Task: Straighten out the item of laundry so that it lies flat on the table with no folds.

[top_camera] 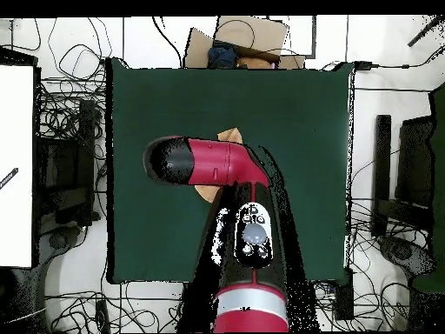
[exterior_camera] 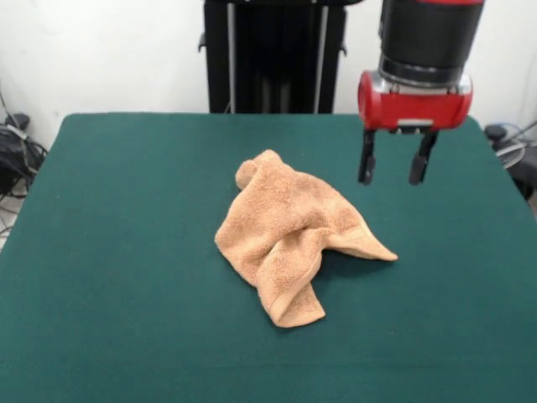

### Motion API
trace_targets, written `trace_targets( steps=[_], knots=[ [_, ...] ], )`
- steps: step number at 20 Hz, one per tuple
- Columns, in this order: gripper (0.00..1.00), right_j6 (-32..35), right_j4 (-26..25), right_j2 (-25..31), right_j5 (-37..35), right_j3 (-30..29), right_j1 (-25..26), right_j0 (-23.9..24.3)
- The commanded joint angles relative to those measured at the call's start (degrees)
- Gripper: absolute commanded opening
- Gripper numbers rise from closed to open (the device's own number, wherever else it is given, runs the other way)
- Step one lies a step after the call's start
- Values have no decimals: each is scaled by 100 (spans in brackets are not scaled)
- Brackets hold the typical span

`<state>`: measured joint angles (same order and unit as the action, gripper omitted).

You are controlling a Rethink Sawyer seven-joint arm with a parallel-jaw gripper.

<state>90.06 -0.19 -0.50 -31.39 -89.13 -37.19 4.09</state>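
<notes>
Towel [exterior_camera: 289,235], peach-orange, crumpled in folds near the middle of the green counter [exterior_camera: 126,252], one corner pointing out along the cloth toward the front view's right. Claw [exterior_camera: 394,168] above and to the right of it in that view, raised clear, fingers apart and holding nothing. Overhead: mostly hidden beneath the red arm [top_camera: 222,163].

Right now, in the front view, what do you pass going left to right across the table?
Bare table → crumpled towel → open gripper, hanging above the table just right of the towel.
</notes>
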Motion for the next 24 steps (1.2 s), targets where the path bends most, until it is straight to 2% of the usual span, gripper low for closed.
trace_targets(
  steps=[1, 11, 24],
  knots=[
    [100, 513, -313, 189, 141, 283, 540, -26],
    [100, 824, -431, 21, 879, -94, 612, -216],
    [100, 1340, -274, -559, 1563, -442, 781, -839]
  ],
)
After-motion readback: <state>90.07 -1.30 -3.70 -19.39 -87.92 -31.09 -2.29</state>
